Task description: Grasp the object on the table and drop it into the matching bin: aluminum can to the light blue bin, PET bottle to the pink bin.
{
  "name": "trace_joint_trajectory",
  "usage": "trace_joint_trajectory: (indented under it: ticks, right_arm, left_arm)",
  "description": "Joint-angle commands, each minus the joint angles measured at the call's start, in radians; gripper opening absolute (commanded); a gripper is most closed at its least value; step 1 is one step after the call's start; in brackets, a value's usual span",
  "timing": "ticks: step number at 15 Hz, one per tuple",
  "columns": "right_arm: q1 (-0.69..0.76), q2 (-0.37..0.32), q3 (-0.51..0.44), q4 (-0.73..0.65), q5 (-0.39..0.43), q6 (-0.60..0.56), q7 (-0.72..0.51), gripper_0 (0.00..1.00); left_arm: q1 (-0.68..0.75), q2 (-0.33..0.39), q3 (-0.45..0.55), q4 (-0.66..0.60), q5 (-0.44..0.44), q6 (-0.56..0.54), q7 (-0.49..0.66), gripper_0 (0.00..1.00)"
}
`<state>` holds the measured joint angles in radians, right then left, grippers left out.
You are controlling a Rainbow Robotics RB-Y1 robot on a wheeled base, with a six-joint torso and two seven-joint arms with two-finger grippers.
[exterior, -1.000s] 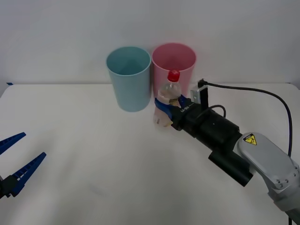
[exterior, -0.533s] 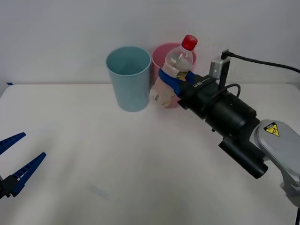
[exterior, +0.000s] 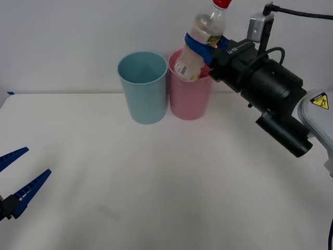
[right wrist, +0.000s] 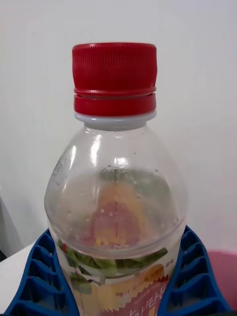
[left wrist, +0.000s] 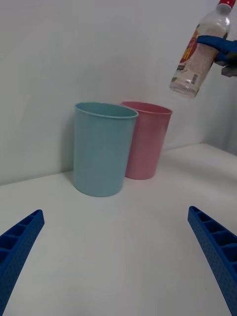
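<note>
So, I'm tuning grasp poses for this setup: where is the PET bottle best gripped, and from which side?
Around the labelled middle, from the side, as the right gripper does now: its fingers shut across the PET bottle. There the body is straight-walled; above, it tapers to the red cap. That probably suits a drop, base first, over the pink bin.

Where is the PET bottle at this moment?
In the front view the PET bottle is held tilted in the air by the right claw, on the robot's right, over the pink bin next to the light blue bin.
</note>
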<state>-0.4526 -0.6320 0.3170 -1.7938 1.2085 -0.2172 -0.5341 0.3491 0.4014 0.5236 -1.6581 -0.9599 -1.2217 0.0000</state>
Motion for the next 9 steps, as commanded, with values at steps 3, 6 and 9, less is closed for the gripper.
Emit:
trace_joint_trajectory:
  ticks: [3,6,9]
  right_arm:
    - [-0.207,0.0,-0.004,0.251,-0.009,-0.108,0.006,0.0]
    - [-0.293,0.02,-0.003,0.392,-0.004,-0.157,0.022,0.0]
    - [-0.356,0.051,-0.003,0.505,0.036,-0.172,0.043,0.0]
  left_arm:
    - [0.0,0.0,0.0,0.0,0.0,0.0,0.0,1.0]
    - [0.0,0.0,0.0,0.0,0.0,0.0,0.0,1.0]
    - [0.0,0.0,0.0,0.0,0.0,0.0,0.0,1.0]
